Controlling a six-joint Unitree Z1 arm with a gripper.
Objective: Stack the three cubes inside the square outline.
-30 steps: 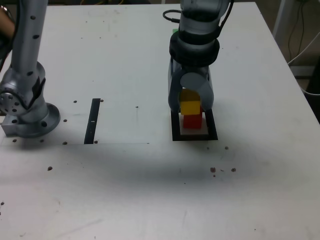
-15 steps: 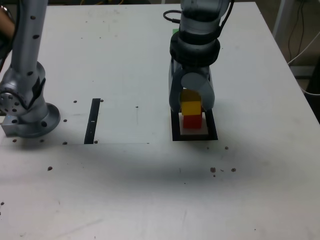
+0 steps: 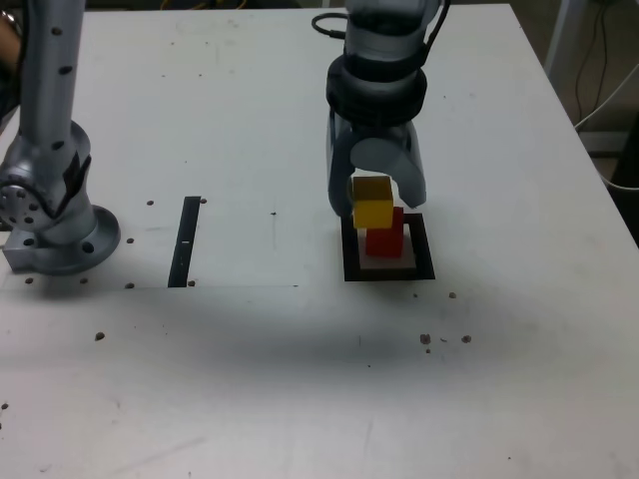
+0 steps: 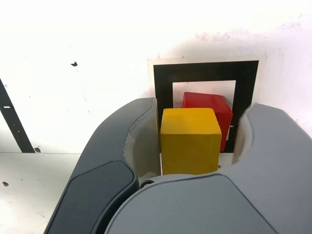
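Note:
The yellow cube [image 3: 372, 205] sits high between my gripper's [image 3: 376, 208] fingers, offset toward the exterior view's left from the red cube [image 3: 387, 242] beneath it. That red cube rests inside the square outline [image 3: 351, 261]. In the wrist view the yellow cube [image 4: 189, 139] lies against one finger [image 4: 141, 141], with a clear gap to the other finger [image 4: 258, 141], so the gripper [image 4: 200, 117] is open. Behind it show the red cube [image 4: 207, 105] and the square outline [image 4: 204, 70]. The yellow cube rests on the red one.
A narrow black strip [image 3: 187, 239] lies on the white table [image 3: 300, 379], left of the outline in the exterior view. The arm's grey base [image 3: 55, 235] stands at the far left. Small dark specks dot the table.
The jaws have parted. The gripper has lifted slightly and shifted toward the exterior view's left, and the yellow cube moved with it, off-centre over the red cube.

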